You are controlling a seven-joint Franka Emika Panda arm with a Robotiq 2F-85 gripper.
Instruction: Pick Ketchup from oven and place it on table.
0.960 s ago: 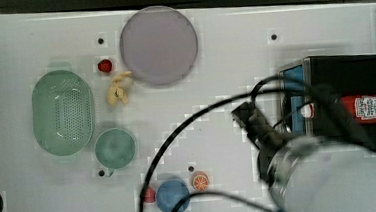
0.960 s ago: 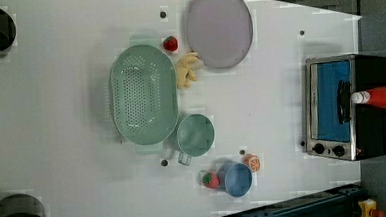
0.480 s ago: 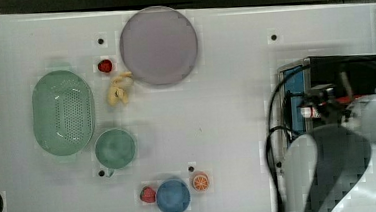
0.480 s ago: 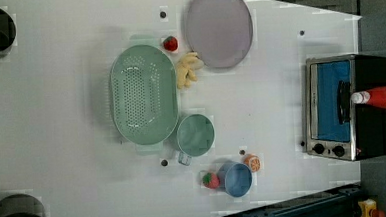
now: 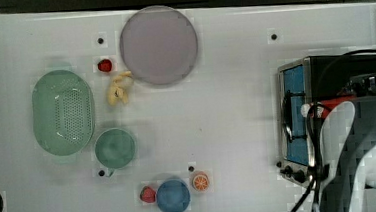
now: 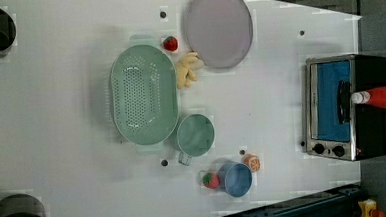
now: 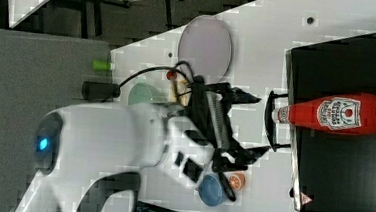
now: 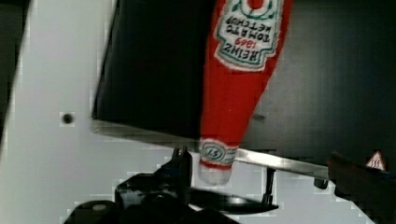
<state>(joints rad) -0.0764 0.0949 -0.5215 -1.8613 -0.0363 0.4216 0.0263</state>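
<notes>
Your arm has moved over the oven [image 5: 332,78]. Its end effector [image 7: 257,126], fingers spread wide, sits near the Ketchup [image 7: 332,113] cap. The oven handle [image 7: 270,120] lies between.

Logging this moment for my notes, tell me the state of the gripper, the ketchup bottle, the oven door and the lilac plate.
gripper: open, holding nothing
Ketchup: lying on its side on the oven's top, cap past the front edge
oven door: shut
plate: bare
</notes>
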